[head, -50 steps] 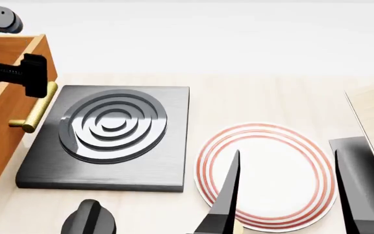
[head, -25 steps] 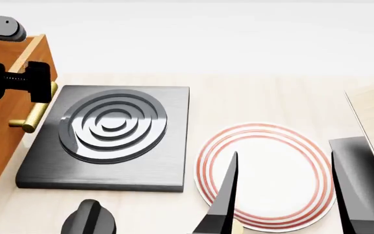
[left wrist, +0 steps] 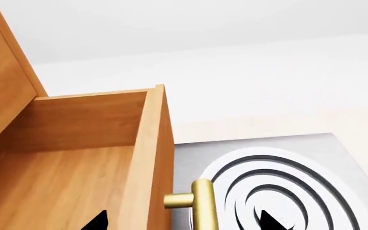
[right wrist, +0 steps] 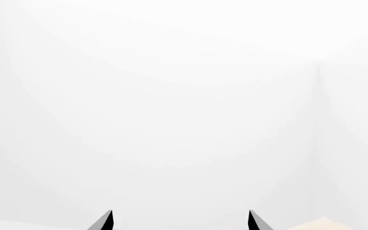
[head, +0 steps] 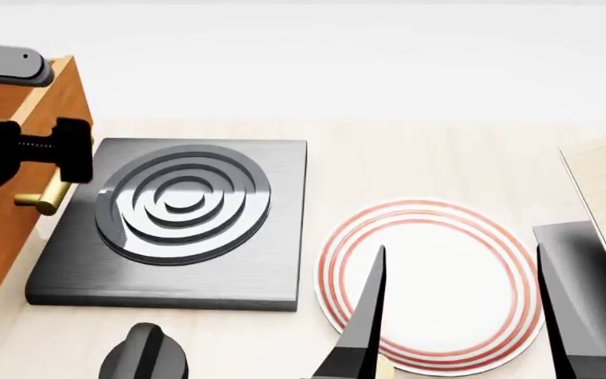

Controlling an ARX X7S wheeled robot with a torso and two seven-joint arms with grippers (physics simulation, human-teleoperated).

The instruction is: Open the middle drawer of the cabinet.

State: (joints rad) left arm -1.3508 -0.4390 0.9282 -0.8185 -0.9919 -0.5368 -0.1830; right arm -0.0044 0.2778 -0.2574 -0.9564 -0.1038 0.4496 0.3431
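The inside of the orange-brown wooden middle drawer (left wrist: 75,158) is shown only in the left wrist view: an open box with a bare wood floor, pulled out from the orange-brown wood-grain cabinet (left wrist: 2,91), whose front is seen at the edge. In the head view the drawer (head: 13,197) stands at the far left, partly covered by the left arm. Its brass cylindrical bar handle (left wrist: 202,203) is cut off in the wrist view, and only one end of it (head: 40,199) is seen from the head. The left gripper (left wrist: 180,220) is set astride the drawer front, one dark fingertip inside the box and one outside over the dark square slab with raised concentric rings (head: 177,217); its jaws are parted (nothing is clamped between them). The right gripper (right wrist: 178,220) is spread open against blank white; from the head it (head: 461,316) is seen over the white plate with red rings (head: 440,276).
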